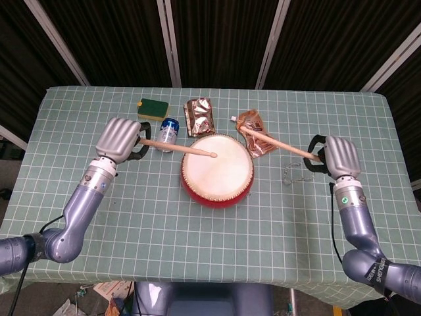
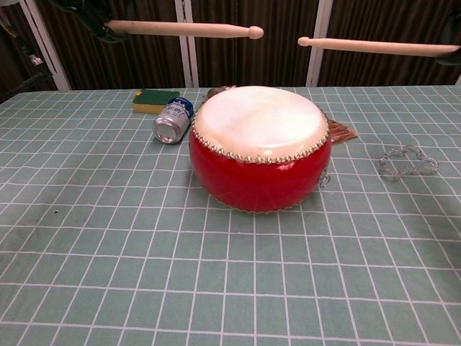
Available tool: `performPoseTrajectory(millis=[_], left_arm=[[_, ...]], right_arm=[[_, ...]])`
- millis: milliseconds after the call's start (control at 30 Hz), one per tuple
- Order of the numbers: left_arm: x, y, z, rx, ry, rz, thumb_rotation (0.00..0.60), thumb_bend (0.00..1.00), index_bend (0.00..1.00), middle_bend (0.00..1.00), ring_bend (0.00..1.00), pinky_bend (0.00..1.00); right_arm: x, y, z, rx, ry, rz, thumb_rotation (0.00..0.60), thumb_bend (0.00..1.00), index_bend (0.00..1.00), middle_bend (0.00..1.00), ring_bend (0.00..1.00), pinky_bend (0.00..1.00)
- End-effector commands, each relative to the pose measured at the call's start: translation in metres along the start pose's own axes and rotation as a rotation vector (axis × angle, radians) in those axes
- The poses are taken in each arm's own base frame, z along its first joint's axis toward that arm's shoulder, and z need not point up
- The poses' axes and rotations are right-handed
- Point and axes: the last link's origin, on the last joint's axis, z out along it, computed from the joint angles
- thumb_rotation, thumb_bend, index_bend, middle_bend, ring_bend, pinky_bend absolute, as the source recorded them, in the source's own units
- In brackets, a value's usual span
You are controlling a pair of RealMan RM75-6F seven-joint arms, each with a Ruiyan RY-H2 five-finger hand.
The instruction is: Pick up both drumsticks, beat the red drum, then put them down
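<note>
The red drum (image 1: 217, 172) (image 2: 258, 148) with its white skin stands in the middle of the table. My left hand (image 1: 121, 139) grips one wooden drumstick (image 1: 176, 148) (image 2: 184, 29), whose tip hangs over the drum's left part, well above the skin. My right hand (image 1: 335, 155) grips the other drumstick (image 1: 276, 143) (image 2: 378, 47), raised high to the right of the drum with its tip pointing back left over the brown pouch. In the chest view only a dark bit of the left hand (image 2: 97, 27) shows at the top edge.
Behind the drum lie a green and yellow sponge (image 1: 152, 107), a tipped blue can (image 1: 168, 133) (image 2: 173, 120), a brown snack bag (image 1: 199, 116) and a brown pouch (image 1: 258, 136). A clear chain-like loop (image 1: 294, 172) (image 2: 407, 161) lies right of the drum.
</note>
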Motion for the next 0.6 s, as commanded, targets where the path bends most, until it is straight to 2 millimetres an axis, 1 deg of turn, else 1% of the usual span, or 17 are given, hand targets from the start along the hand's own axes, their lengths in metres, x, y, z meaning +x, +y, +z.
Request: performPoseTrajectory(millis=[33,200,400,600], left_arm=[[-0.001,0.014,0.004,-0.012,0.011,-0.014,0.600,0.57,0.80,1.00,1.00,1.00],[-0.009,0.035,0.015,-0.029,0.022,-0.020,0.600,0.57,0.79,1.00,1.00,1.00],[-0.020,0.059,0.031,-0.031,0.031,-0.024,0.600,0.57,0.79,1.00,1.00,1.00],[-0.032,0.075,0.040,-0.025,0.034,-0.002,0.600,0.57,0.79,1.00,1.00,1.00]], right_arm=[[0.002,0.006,-0.002,0.001,-0.008,0.011,0.600,0.64,0.96,1.00,1.00,1.00],[0.003,0.014,-0.004,0.002,-0.012,0.017,0.600,0.64,0.96,1.00,1.00,1.00],[0.009,0.022,-0.001,-0.005,-0.008,0.045,0.600,0.64,0.96,1.00,1.00,1.00],[0.010,0.032,0.001,-0.013,-0.008,0.044,0.600,0.64,0.96,1.00,1.00,1.00]])
